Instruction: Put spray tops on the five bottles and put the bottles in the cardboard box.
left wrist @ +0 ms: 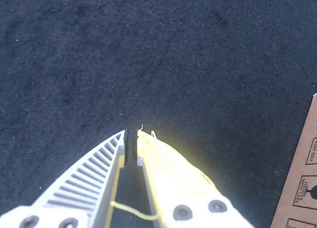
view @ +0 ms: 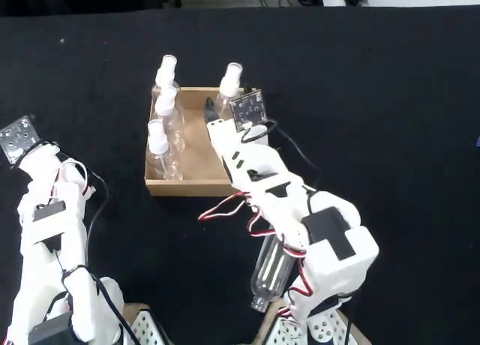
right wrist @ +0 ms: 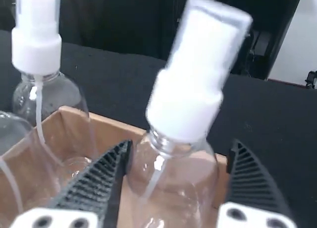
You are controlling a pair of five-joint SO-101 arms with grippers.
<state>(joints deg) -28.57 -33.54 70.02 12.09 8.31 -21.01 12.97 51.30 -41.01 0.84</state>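
Observation:
The cardboard box (view: 196,159) sits mid-table. Three clear bottles with white spray tops (view: 166,97) stand along its left side. A fourth topped bottle (view: 229,86) stands tilted in the far right corner. My right gripper (view: 219,114) is open around that bottle (right wrist: 173,173): one black finger (right wrist: 106,171) touches it and the other finger (right wrist: 247,173) stands slightly off. A fifth bottle (view: 271,270) lies on the cloth under the right arm; no spray top shows on it. My left gripper (left wrist: 131,134) is shut and empty over bare cloth, left of the box (left wrist: 302,183).
Black cloth (view: 390,105) covers the table, with free room to the right, left and behind the box. The right arm's red and white cables (view: 225,206) hang just in front of the box. Both arm bases stand at the near edge.

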